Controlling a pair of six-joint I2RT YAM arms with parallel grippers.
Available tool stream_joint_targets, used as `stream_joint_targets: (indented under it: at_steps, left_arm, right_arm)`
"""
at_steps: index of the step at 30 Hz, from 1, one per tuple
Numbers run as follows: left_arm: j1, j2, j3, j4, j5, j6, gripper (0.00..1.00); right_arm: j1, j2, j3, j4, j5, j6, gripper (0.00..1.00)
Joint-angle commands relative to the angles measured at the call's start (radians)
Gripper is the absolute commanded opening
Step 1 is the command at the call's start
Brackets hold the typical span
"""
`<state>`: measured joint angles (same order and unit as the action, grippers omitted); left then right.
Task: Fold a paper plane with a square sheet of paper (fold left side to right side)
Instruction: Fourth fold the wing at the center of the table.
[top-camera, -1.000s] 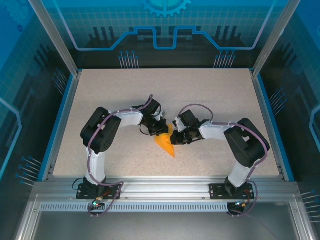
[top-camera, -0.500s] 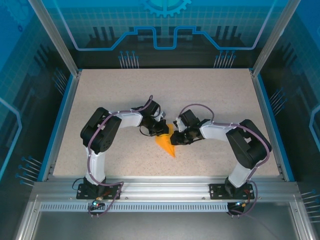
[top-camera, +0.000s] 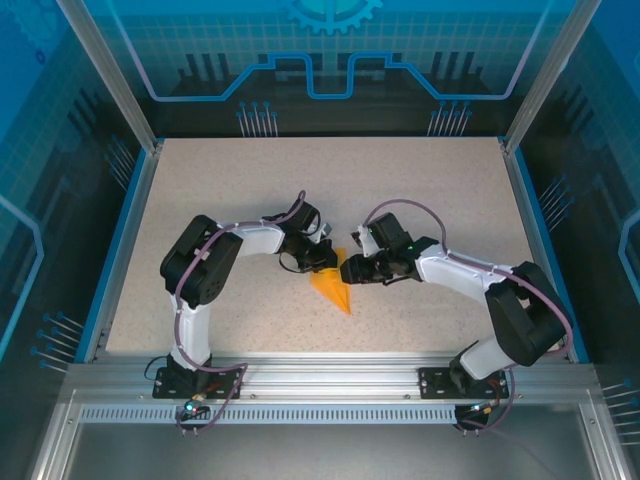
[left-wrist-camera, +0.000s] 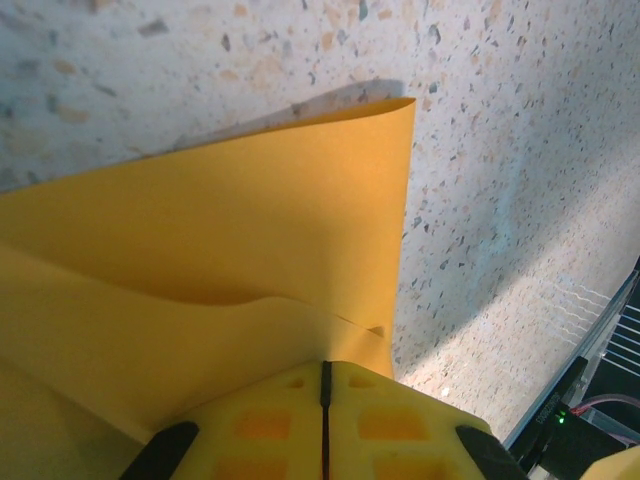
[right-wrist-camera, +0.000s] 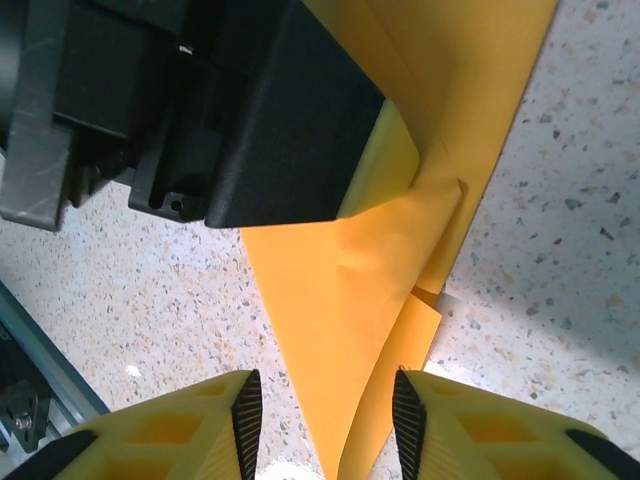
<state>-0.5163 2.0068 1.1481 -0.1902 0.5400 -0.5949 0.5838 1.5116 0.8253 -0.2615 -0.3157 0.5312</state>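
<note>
My left pincer (left-wrist-camera: 325, 375) is shut tight, tips bearing down on the far, wide end of the paper plane (top-camera: 336, 292); I cannot tell whether a layer is nipped between them. My right pincer (right-wrist-camera: 325, 415) stands partly open and grips nothing: orange paper shows in the gap between its 2 pads, unclamped. The plane lies about mid-worktop (top-camera: 420, 190) between my 2 arms. It is a pointed dart with its long axis running far to near, the tip toward the near edge and slanted a little right. The fold goes along that axis, left side over to right. Both pincers sit right at the paper, left at its far-left, right just beside its right edge. With the left pinning, I judge the right is the one free to work.
</note>
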Motion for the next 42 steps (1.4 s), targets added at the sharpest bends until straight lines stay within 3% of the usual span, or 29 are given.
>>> stream_joint_targets:
  at_steps: [1,7,19,30,42]
  left_arm:
    - [0.001,0.029,-0.045,-0.064,-0.069,0.02,0.08]
    - [0.0,0.03,-0.044,-0.065,-0.07,0.02,0.09]
    - [0.001,0.035,-0.041,-0.069,-0.069,0.021,0.09]
    - [0.001,0.044,-0.033,-0.078,-0.071,0.023,0.08]
    - [0.001,0.047,-0.032,-0.084,-0.075,0.022,0.08]
  right_arm:
    - [0.011,0.034,-0.02,-0.015,-0.063,0.005,0.4]
    - [0.049,0.062,-0.014,0.066,-0.134,0.029,0.23]
    - [0.074,0.187,0.036,0.018,-0.148,0.021,0.23]
    - [0.096,0.221,0.091,-0.128,-0.043,-0.033,0.23]
    - [0.114,0.245,0.094,-0.198,-0.013,-0.042,0.21]
